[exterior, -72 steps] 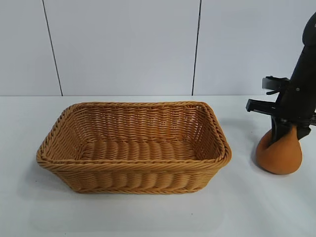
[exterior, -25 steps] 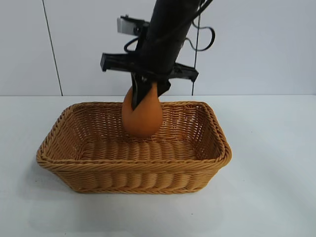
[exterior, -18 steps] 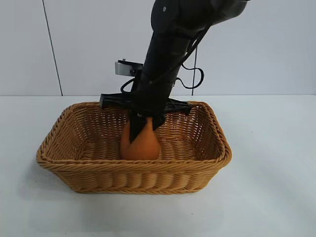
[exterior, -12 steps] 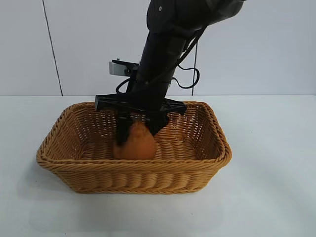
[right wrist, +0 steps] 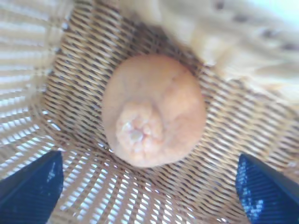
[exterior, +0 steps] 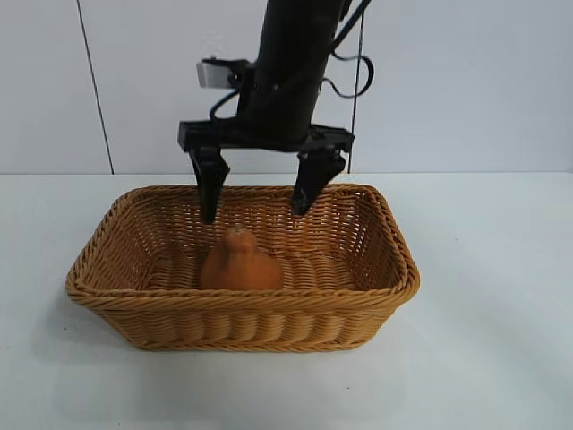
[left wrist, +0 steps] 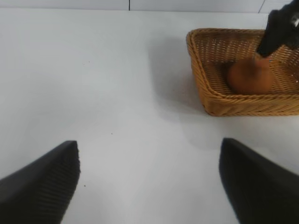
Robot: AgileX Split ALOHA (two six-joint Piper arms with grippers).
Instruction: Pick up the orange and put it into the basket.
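Nearest, low centre of the exterior frame: tan woven wicker basket (exterior: 242, 309) with braided rim, now holding the dull orange, knobby-topped pear-shaped fruit (exterior: 240, 263), upright on the basket floor, released where a moment ago still pinched. Just above, black right gripper (exterior: 257, 188), jaws spread wide and empty, lifted clear of the fruit. Placement done by the look of it. Off to the side, black left gripper (left wrist: 148, 179) parked, fingers apart

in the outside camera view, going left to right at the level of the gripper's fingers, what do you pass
Basket's left rim → one finger of the right gripper → its other finger → basket's right rim. The orange sits lower, between the two fingers.
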